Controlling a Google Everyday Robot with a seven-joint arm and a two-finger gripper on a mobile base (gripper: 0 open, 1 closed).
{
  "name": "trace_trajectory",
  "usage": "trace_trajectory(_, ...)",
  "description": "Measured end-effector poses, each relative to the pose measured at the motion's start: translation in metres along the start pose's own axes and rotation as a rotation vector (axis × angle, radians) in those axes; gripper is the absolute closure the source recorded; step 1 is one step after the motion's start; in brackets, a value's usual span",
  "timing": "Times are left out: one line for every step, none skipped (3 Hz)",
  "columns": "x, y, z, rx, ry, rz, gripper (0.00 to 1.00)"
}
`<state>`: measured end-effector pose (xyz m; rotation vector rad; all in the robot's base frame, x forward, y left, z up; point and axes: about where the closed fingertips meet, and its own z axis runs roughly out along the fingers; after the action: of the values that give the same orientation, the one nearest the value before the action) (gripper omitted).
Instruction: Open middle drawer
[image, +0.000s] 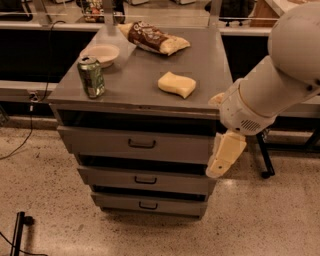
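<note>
The grey metal cabinet (135, 85) has three stacked drawers. The middle drawer (115, 178) is the second one, with a small black bar handle (145, 180) at its centre; it looks shut or nearly shut. The taller top drawer (100, 141) is above it and the lowest drawer (120, 202) is below it. My gripper (220, 167) is cream coloured. It hangs pointing down beside the cabinet's right front corner, at the height of the top and middle drawers and to the right of the middle handle. It holds nothing that I can see.
On the cabinet top stand a green can (91, 76), a white bowl (102, 53), a brown snack bag (152, 38) and a yellow sponge (177, 84). A black stand leg with a caster (263, 159) is right of the cabinet. A cable (25, 135) runs over the speckled floor at left.
</note>
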<state>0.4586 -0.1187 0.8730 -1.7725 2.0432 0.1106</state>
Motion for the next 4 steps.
trace_trajectory(-0.002, 0.006, -0.002, -0.016, -0.027, -0.041, 0.0)
trace_trajectory(-0.007, 0.034, 0.049, -0.101, -0.153, -0.071, 0.0)
trace_trajectory(-0.011, 0.061, 0.123, -0.137, -0.277, -0.082, 0.0)
trace_trajectory(-0.016, 0.047, 0.131, -0.077, -0.292, -0.085, 0.0)
